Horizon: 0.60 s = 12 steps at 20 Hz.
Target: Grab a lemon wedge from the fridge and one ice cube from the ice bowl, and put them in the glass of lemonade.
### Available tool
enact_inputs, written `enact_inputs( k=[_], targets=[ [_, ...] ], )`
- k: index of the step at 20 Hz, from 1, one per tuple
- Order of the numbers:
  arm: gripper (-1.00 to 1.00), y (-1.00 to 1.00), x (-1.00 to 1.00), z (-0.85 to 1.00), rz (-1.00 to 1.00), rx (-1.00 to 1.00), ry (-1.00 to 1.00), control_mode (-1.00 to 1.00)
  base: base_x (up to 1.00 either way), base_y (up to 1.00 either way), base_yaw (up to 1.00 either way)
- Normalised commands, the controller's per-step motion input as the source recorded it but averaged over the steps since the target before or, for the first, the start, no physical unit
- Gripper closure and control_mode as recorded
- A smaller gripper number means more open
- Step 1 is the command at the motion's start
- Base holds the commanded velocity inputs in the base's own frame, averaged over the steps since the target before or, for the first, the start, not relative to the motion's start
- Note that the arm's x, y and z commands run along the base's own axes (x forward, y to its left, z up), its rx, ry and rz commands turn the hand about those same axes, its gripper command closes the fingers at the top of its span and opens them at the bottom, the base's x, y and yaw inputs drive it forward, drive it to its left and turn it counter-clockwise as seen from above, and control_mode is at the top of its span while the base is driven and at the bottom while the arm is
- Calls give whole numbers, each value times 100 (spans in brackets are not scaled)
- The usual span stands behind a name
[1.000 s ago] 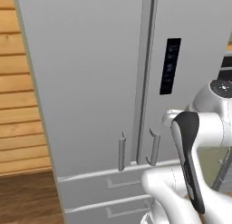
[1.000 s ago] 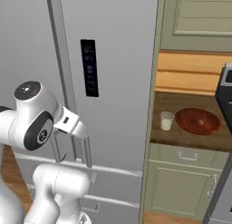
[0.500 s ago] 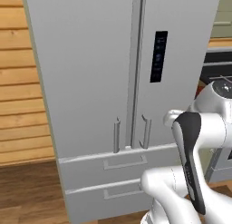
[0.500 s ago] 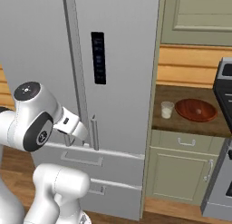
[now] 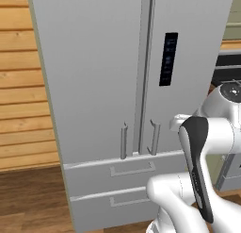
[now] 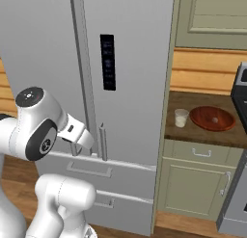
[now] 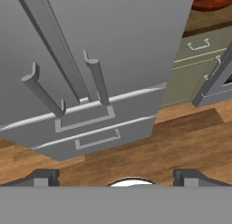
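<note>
One fridge (image 6: 130, 63) stands upright at centre frame, two doors shut, two vertical handles (image 5: 124, 140), two drawers below. One glass (image 6: 181, 118) and one bowl (image 6: 212, 118) sit side by side on the counter (image 6: 202, 133) at right. The tool (image 7: 116, 177) at bottom frame is spread, holding nothing.

The fridge (image 5: 103, 86) stands tall and grey straight ahead of the claw (image 7: 116, 175), both doors shut, a black panel on the right door and two drawers below the bar handles. The glass (image 6: 181, 118), holding pale liquid, stands upright on the counter well off to the claw's right, just beside the reddish-brown bowl (image 6: 212, 118).
</note>
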Motion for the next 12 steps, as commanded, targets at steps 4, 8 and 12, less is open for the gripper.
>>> enact_inputs(
  k=[4,8,12],
  targets=[
    [-100,0,0,0,0,0,0,100,-16,4,7],
    [-100,0,0,0,0,0,0,100,0,0,0],
    [-100,0,0,0,0,0,0,-100,0,0,0]
  ],
)
